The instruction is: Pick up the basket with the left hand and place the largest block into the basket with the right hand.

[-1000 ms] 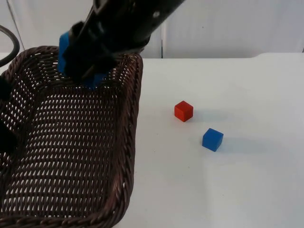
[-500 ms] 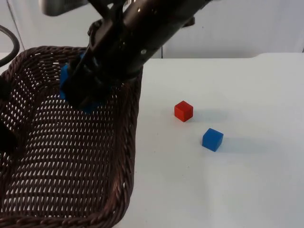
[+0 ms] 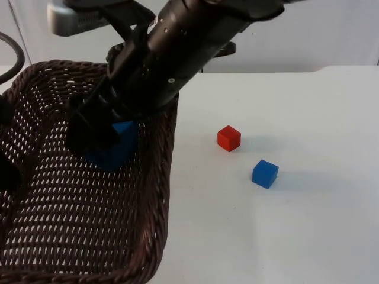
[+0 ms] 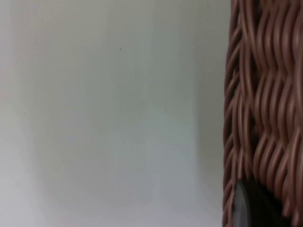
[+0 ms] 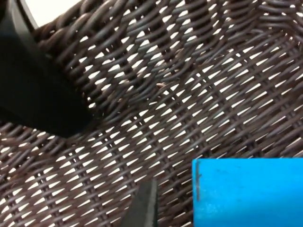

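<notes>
The dark brown wicker basket (image 3: 155,195) is at the left in the top view. My left gripper (image 3: 7,173) grips its left rim; a black fingertip (image 4: 247,209) presses against the woven wall (image 4: 265,118). My right gripper (image 3: 95,141) reaches down inside the basket. The large blue block (image 3: 114,149) lies on the basket floor under it. In the right wrist view the large blue block (image 5: 248,193) sits apart from a fingertip (image 5: 142,208), with bare weave between them, so the gripper is open.
A small red block (image 3: 228,138) and a small blue block (image 3: 265,174) stand on the white table (image 3: 308,231) to the right of the basket. A black part (image 5: 35,92) of the left arm juts over the basket's weave.
My right arm has come down into the basket with the large blue block, towards the front. The block now rests low on the weave. The basket and small blocks have stayed put.
</notes>
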Robot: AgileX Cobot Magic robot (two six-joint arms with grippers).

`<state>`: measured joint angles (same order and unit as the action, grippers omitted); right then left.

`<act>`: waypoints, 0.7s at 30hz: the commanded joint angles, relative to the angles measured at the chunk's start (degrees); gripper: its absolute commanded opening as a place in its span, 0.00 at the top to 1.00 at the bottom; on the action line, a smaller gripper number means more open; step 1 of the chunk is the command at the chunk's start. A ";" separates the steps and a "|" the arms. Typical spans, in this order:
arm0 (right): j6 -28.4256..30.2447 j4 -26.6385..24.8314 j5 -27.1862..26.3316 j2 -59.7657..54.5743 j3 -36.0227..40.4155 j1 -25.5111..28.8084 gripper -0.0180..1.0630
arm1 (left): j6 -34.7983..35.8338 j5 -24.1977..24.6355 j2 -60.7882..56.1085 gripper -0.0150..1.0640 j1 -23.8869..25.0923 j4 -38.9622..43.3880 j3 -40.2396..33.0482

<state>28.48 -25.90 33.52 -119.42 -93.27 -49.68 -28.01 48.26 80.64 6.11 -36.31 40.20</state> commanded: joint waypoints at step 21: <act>-4.20 10.36 16.32 17.84 -0.32 -0.19 0.21 | -0.19 0.23 -0.80 0.99 0.19 -2.10 0.25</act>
<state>24.81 -16.06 48.27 -103.24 -93.27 -49.68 -28.01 48.26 80.64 6.11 -36.31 40.20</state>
